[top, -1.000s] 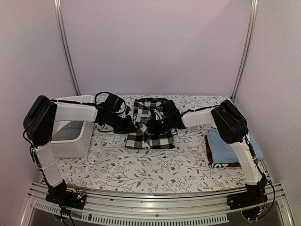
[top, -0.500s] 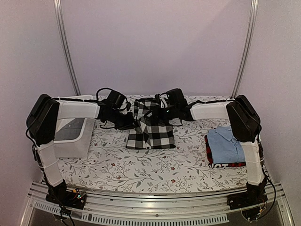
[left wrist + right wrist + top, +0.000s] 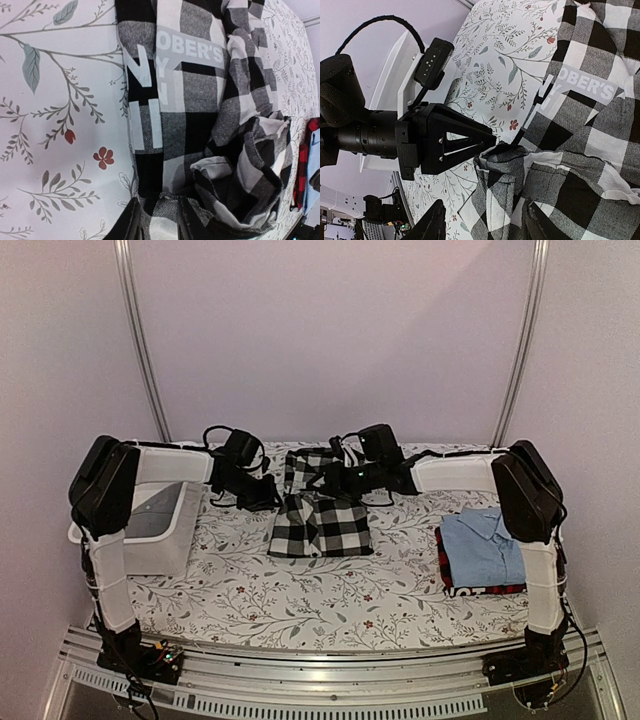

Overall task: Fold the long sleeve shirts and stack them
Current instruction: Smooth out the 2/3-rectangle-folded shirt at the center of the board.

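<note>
At the far middle of the table (image 3: 300, 605), the checked shirt (image 3: 320, 528) lies partly folded, and its far part is bunched. My left gripper (image 3: 159, 226) is narrow, pinching the shirt's left edge. My right gripper (image 3: 485, 222) is half open and empty, above the shirt. On the right, the light blue shirt (image 3: 482, 545) sits folded on the red-and-black shirt (image 3: 486, 590), so I judge those two done. This last one needs finishing and stacking there. The white tub (image 3: 165, 540) stands at the left, out of that path.
</note>
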Tool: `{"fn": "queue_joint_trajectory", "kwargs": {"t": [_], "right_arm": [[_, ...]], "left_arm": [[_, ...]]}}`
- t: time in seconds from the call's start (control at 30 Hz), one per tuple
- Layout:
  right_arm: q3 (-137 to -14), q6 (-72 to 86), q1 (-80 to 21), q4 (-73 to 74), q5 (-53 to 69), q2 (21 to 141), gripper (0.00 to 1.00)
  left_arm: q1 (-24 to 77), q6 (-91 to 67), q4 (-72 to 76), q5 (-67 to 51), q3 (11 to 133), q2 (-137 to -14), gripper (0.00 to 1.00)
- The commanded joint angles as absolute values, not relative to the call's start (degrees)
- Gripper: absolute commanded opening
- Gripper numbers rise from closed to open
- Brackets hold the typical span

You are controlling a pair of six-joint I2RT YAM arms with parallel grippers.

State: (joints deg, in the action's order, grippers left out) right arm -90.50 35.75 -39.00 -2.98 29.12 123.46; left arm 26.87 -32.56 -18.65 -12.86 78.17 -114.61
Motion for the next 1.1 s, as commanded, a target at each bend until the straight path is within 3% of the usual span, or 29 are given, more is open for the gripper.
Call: {"fn": "queue_joint_trajectory", "kwargs": {"t": [0.0, 0.23, 0.37, 0.6, 0.9, 1.07], "right_arm": [[-91.6, 33.6, -39.5, -1.2, 32.5, 126.7, 0.5], [-97.1, 32.9, -40.9, 2.1, 34.3, 132.0, 0.47], [-98.1, 33.5, -40.8, 1.1, 34.8, 132.9, 0.4], [-97.5, 33.7, -40.9, 1.3, 30.9, 131.4, 0.03], [-94.3, 35.2, -40.8, 3.9, 16.6, 129.4, 0.0], [-94.7, 35.7, -41.3, 2.9, 18.5, 131.2, 0.1]], "left_arm": [[26.8, -32.3, -19.3, -13.7, 78.5, -114.9, 0.26], [26.7, -32.4, -19.3, -12.7, 76.2, -111.9, 0.26], [26.6, -32.4, -19.5, -12.9, 75.5, -110.8, 0.26], [26.8, -33.0, -19.8, -13.9, 74.4, -108.2, 0.26], [29.9, -34.2, -17.2, -17.5, 74.6, -107.2, 0.24], [31.5, -34.9, -15.5, -19.3, 78.3, -112.4, 0.23]]}}
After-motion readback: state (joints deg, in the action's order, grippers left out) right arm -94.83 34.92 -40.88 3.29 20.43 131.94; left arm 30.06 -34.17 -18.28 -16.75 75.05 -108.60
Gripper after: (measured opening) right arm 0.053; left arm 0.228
